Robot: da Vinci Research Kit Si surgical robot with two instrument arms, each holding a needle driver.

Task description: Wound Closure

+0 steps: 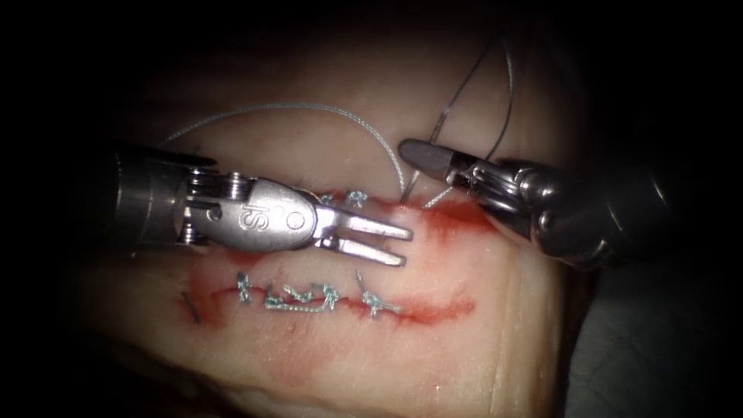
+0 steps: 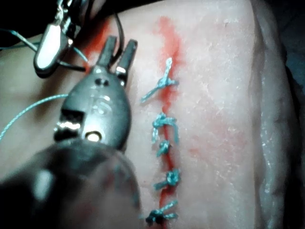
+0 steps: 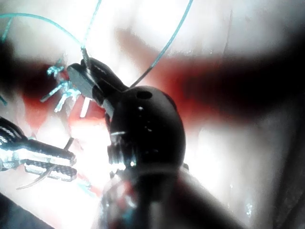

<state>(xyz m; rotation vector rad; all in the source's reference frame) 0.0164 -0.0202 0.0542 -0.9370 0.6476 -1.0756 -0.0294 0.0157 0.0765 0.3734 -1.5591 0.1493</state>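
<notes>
The tissue (image 1: 495,310) carries two red cuts. The upper cut (image 1: 457,217) has knots (image 1: 352,197) at its left part. My left tool (image 1: 404,246) lies across it from the left, jaws open and empty, also seen at left tool (image 2: 121,44). My right tool (image 1: 414,155) sits just above the cut's right half, jaws shut on the needle (image 3: 86,50). A grey thread (image 1: 309,108) arcs from the far left down into the tissue by the right jaws. Another loop of thread (image 1: 507,85) rises behind the right tool.
The lower cut (image 1: 433,310) is closed along its left half by several knotted stitches (image 1: 309,298), seen again as stitches (image 2: 164,129). Red fluid (image 1: 449,224) stains the tissue around both cuts. The tissue's edge (image 1: 573,325) drops off at the right.
</notes>
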